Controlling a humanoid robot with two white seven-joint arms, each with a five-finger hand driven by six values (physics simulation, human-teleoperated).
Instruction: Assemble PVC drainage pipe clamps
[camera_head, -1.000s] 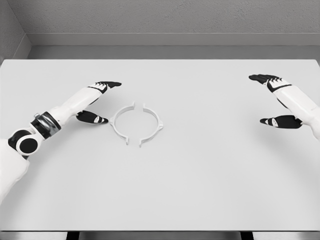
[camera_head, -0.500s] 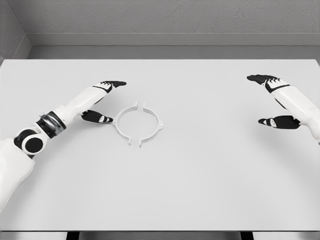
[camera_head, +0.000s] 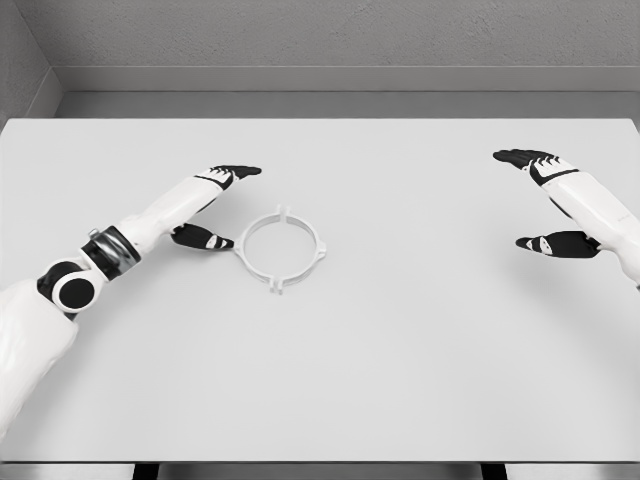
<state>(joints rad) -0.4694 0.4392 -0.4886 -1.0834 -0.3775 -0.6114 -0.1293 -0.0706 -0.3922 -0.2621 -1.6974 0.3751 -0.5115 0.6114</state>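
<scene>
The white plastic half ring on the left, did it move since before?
Yes. The left white plastic half ring slid right, away from the white table's left edge, closing against the right half ring. The left hand pushed it.

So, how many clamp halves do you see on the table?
2. The left clamp half lies beside the left hand; the right clamp half meets it, closing a ring. None seems hidden.
</scene>
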